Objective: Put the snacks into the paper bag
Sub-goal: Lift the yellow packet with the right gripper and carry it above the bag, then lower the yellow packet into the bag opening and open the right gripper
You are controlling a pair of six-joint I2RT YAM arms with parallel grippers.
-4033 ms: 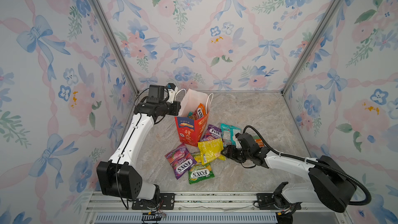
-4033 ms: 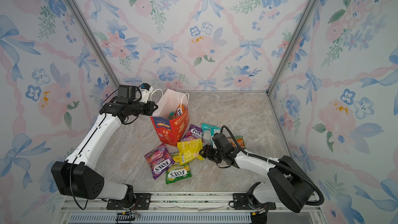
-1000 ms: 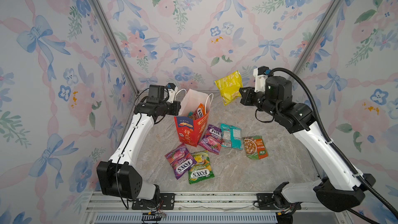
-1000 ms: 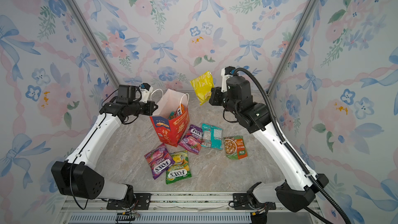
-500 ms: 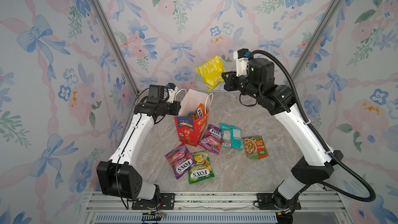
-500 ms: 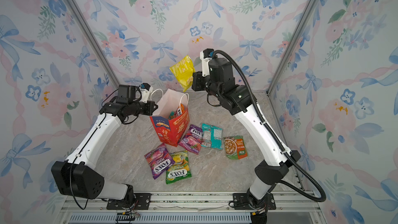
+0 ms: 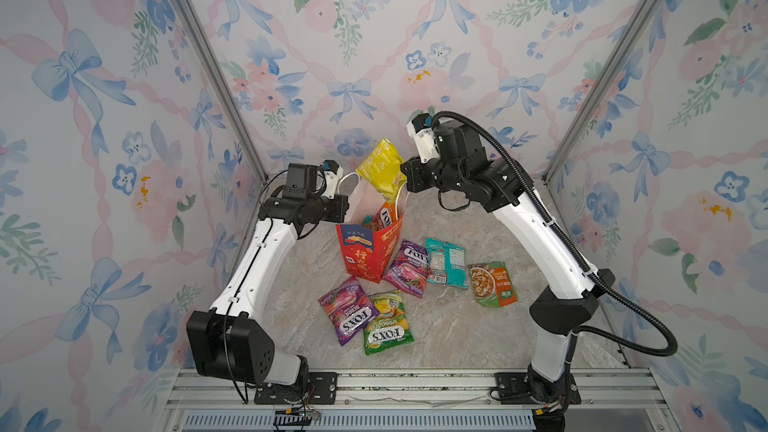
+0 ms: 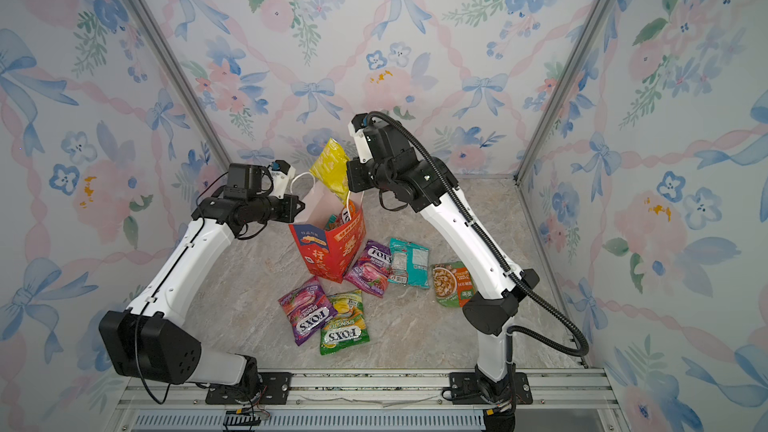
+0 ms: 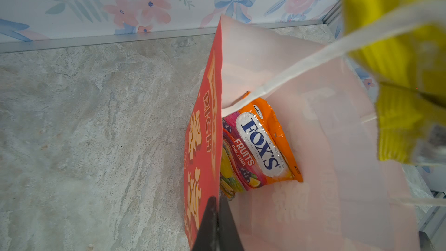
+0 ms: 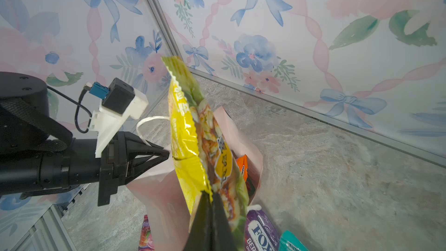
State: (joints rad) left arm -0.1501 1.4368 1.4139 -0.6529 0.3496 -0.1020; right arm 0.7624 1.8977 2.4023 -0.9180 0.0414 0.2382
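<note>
Grips yellow snack packet (image 7: 380, 168) by one edge in clamped right gripper (image 10: 209, 195), over red paper bag (image 7: 365, 251) mouth. Pinches bag's side wall at rim with left gripper (image 9: 216, 201). Leaves open white room inside beside orange FOX'S packet (image 9: 263, 141).

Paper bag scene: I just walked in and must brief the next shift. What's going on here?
The right tool is shut on a yellow packet, held over the open mouth of the red paper bag. The left tool pinches the bag's rim. An orange FOX'S packet lies inside. On the table lie five more: two purple packets, a green packet, a teal packet and an orange-green packet.
</note>
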